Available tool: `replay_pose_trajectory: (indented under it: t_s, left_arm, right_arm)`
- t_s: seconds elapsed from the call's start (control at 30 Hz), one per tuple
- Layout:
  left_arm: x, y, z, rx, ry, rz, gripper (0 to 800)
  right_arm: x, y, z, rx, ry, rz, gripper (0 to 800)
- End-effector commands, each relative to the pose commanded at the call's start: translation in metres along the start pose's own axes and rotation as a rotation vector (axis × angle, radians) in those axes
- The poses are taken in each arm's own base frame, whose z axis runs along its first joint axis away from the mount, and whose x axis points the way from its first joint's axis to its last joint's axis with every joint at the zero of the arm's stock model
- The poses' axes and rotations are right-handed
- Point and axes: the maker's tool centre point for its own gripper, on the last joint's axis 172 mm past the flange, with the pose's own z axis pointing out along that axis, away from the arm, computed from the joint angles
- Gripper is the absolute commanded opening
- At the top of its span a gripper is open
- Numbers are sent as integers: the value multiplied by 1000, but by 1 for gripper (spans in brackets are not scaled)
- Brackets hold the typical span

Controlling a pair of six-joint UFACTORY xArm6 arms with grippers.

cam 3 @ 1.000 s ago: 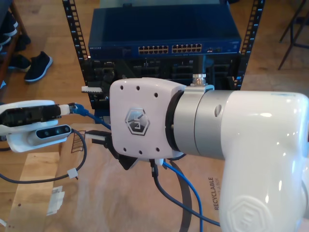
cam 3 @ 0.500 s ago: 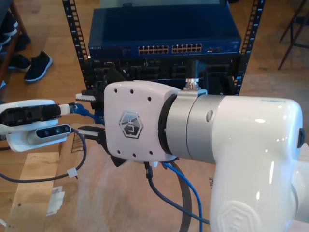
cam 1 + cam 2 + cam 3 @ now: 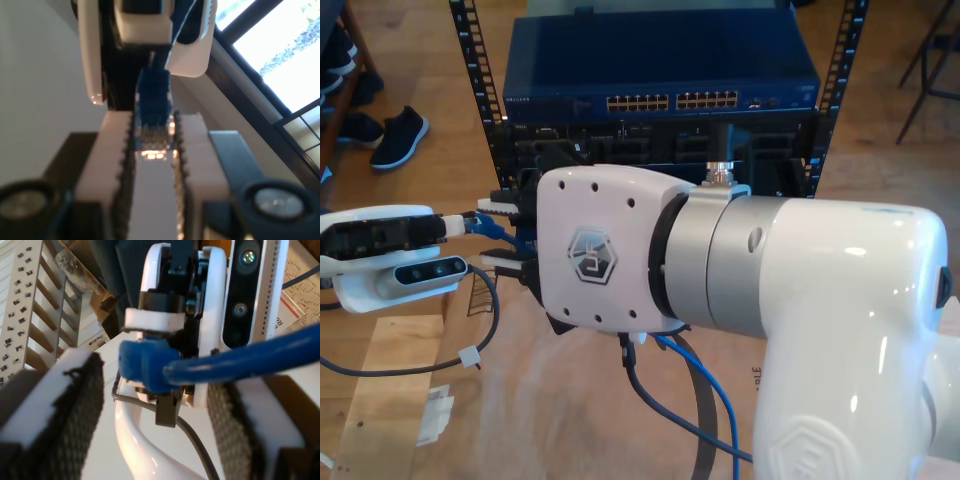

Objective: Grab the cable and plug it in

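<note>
The cable (image 3: pixel 492 229) is thin and bright blue. Its booted plug (image 3: pixel 153 107) is pinched between the white toothed pads (image 3: pixel 116 145) of my first gripper (image 3: pixel 153 122), which is shut on it. That gripper (image 3: pixel 468 224) reaches in from the exterior view's left. My second gripper (image 3: pixel 502 235), on the big white arm in the foreground, is open. Its grey pads (image 3: pixel 75 405) stand either side of the blue boot (image 3: pixel 142 365) without touching it. The rest of the cable (image 3: pixel 712 400) trails down under the big arm.
A blue network switch (image 3: pixel 660 60) with rows of ports (image 3: pixel 670 102) sits in a black rack behind the grippers. Brown cardboard (image 3: pixel 550 410) covers the floor below. A thicker dark grey cable (image 3: pixel 665 415) hangs from the big arm. Shoes (image 3: pixel 395 135) lie at the exterior view's left.
The big white arm has swung toward the exterior view's left, bringing its open fingers around the cable beside the plug. Those fingers have narrowed markedly. The arm holding the plug has stayed still.
</note>
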Motion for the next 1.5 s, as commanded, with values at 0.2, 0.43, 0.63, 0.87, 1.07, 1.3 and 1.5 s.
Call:
replay_pose_trajectory:
  t_s: [0.2,0.43,0.63,0.87,1.07,1.3,1.5]
  left_arm:
    - [0,0,0,0,1,2,28]
    - [-1,-2,1,0,4,7,28]
    - [0,-2,1,0,5,4,28]
    - [0,-1,1,0,3,3,28]
    - [0,-1,2,0,4,2,28]
    - [1,0,2,-2,6,-1,28]
    - [1,0,2,-1,7,-2,28]
  right_arm:
    - [0,0,0,2,0,0,284]
    - [1,2,1,-2,3,0,264]
    - [2,3,1,-3,4,0,246]
    - [3,-1,0,12,5,-2,225]
    - [3,-1,0,12,5,0,195]
    - [2,-2,0,13,5,1,164]
    - [3,-1,1,11,7,3,139]
